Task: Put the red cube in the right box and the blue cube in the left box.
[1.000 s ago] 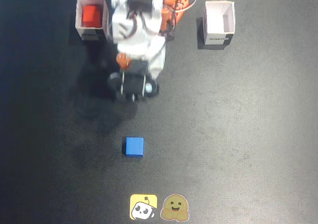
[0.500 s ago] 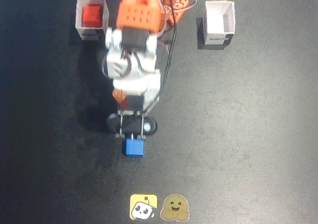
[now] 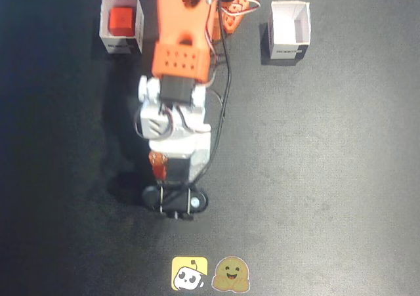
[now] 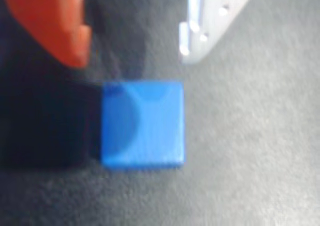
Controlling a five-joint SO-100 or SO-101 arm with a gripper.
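Down the middle of the dark table (image 3: 328, 178), in the fixed view, I see my arm (image 3: 178, 66) stretched out from its base at the top edge toward the lower edge, its white wrist section tilted downward. The gripper (image 3: 176, 207) sits low, above the two stickers (image 3: 203, 274), and covers the blue cube in this view. In the wrist view, the blue cube (image 4: 142, 124) lies flat on the table below the two fingers: the orange finger (image 4: 55, 23) is at upper left, the white finger (image 4: 210, 20) at upper right. The jaws stand apart, with neither finger touching the cube. The red cube (image 3: 123, 20) rests inside the box at upper left (image 3: 121, 44) in the fixed view; the box at upper right (image 3: 289, 46) holds nothing. Compared with half a second ago, I find the arm reaching farther down the table, and the gripper now hides the cube, which then showed just below it.
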